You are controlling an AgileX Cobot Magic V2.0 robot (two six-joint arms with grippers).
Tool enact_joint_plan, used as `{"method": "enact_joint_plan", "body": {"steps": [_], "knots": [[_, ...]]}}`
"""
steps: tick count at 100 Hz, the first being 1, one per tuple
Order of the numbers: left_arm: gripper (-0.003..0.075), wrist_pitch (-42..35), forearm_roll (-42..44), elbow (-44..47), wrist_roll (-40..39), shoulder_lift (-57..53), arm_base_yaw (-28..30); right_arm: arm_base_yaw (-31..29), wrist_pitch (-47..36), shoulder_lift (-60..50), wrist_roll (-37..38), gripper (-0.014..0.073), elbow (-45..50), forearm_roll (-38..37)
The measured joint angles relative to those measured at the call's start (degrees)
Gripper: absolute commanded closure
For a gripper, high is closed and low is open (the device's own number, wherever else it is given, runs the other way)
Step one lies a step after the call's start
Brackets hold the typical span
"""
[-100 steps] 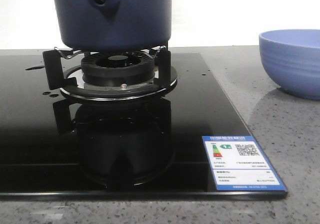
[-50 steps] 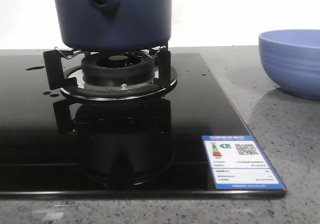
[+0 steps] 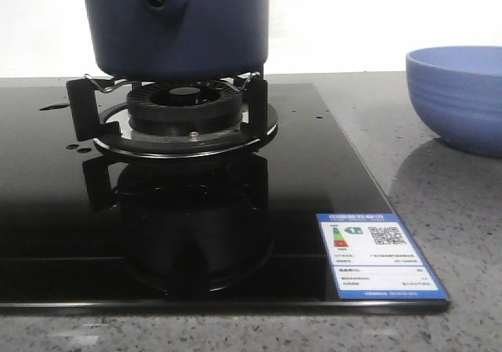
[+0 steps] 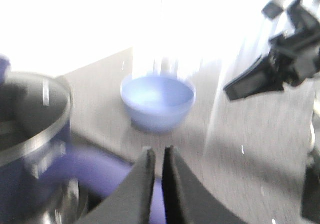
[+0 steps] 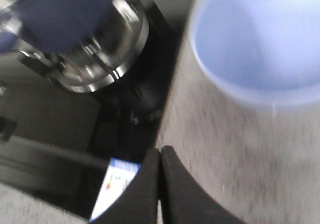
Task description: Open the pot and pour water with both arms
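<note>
The dark navy pot [image 3: 176, 23] stands on the gas burner [image 3: 184, 113] at the back left, its stubby handle socket with a round hole facing me. In the blurred left wrist view the pot [image 4: 25, 174] carries a metal-rimmed lid [image 4: 30, 119], and a blurred blue handle shape reaches from it under my fingers. My left gripper [image 4: 158, 151] is shut and empty, above the counter between the pot and the bowl. My right gripper [image 5: 160, 151] is shut and empty, above the counter beside the hob edge. Neither gripper shows in the front view.
A periwinkle ribbed bowl [image 3: 459, 97] sits on the grey speckled counter at the right and also shows in both wrist views [image 4: 157, 102] [image 5: 255, 39]. The black glass hob [image 3: 47, 195] has an energy label [image 3: 382, 254] at its front right corner. The right arm [image 4: 285, 59] hangs on the near side of the bowl.
</note>
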Motion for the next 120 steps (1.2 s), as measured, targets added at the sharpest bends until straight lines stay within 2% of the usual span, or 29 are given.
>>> {"method": "enact_joint_plan", "body": {"steps": [8, 9, 16, 23, 38, 45, 63, 72, 96, 109, 120], "knots": [[0.0413, -1.29, -4.96, -1.12, 5.64, 1.86, 0.00, 0.00, -2.51, -0.27, -3.08, 0.0651, -0.74, 0.75], [0.0373, -1.48, -5.24, -1.22, 6.37, 2.23, 0.00, 0.00, -2.69, -0.38, -3.24, 0.0649, -0.85, 0.76], [0.0296, -2.11, -6.84, -2.23, 9.13, 4.39, 0.00, 0.00, -4.02, -0.36, -4.56, 0.0613, -0.87, 1.00], [0.0290, -2.76, -7.17, -3.51, 11.31, 6.96, 0.00, 0.00, -4.55, -0.36, -5.07, 0.0527, -0.87, 1.00], [0.0291, -3.46, -7.82, -7.36, 16.54, 13.06, 0.00, 0.00, -5.29, -0.36, -5.66, 0.0270, -0.87, 1.14], [0.0291, -0.44, -9.65, -9.78, 18.84, 16.12, 1.17, 0.00, -5.42, -0.36, -5.66, 0.0217, -0.87, 1.14], [0.0291, 17.87, -20.09, -16.29, 23.87, 24.99, 7.89, 0.00, -6.01, -0.36, -5.69, 0.0216, -0.87, 1.14], [0.0291, 22.53, -23.24, -19.19, 25.30, 28.20, 11.68, 0.00, -6.37, -0.36, -5.69, 0.0216, -0.87, 0.70], [0.0265, 23.90, -21.05, -21.83, 27.15, 32.07, 21.22, 0.00, -6.48, -0.36, -5.79, 0.0216, -0.87, -0.35], [0.0190, 22.50, -20.26, -21.83, 31.31, 34.57, 22.15, 0.00, -6.46, -0.36, -5.79, 0.0216, -0.87, -0.35], [0.0184, 21.03, -20.18, -21.83, 34.28, 35.82, 22.15, 0.23, -6.46, -0.36, -5.79, 0.0216, -0.87, -0.47]]}}
